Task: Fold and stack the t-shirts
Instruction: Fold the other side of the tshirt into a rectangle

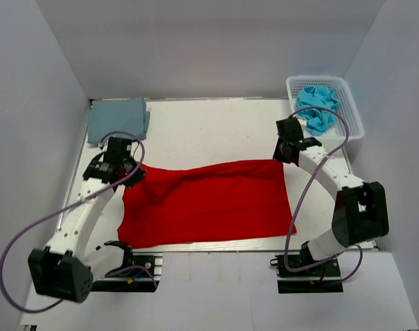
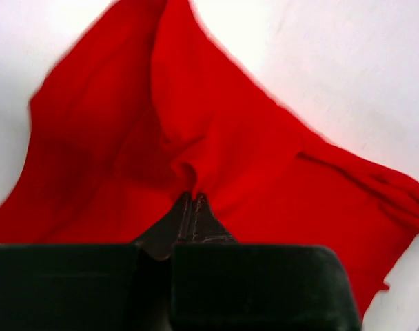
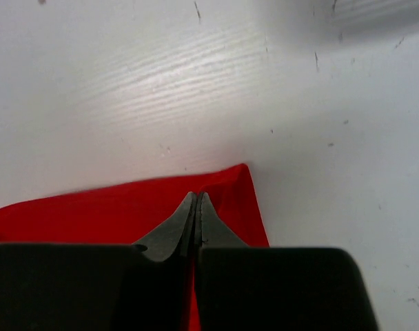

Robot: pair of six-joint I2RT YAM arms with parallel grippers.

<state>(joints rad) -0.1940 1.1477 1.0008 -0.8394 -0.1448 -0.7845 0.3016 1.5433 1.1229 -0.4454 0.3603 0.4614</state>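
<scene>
you see the white table (image 1: 216, 131) first, with both arms reaching over it from the near edge.

the red shirt (image 1: 209, 203) lies in the middle of the table and is spread mostly flat, with some wrinkles. its long axis goes from your left to your right, across the table. the near edge lies close to the arm bases and the far edge about at the middle of the table. the shape is roughly a rectangle, and you cannot tell which end is the collar.

the grey shirt (image 1: 118, 118) is folded and lies flat at the far left corner, apart from the red one. the basket (image 1: 353, 103) stands at the far right corner, and the turquoise shirt (image 1: 318, 107) is crumpled inside it.

the left gripper (image 1: 134, 170) is at the far left corner of the red shirt. in the left wrist view its jaws are pressed together on the red cloth (image 2: 230, 138), which gathers into a fold just at the tips of the gripper (image 2: 193, 197).

the right gripper (image 1: 284, 157) is at the far right corner of the red shirt (image 3: 127, 207). in the right wrist view the jaws of this gripper (image 3: 196, 196) are also closed on the cloth, just inside the corner.
</scene>
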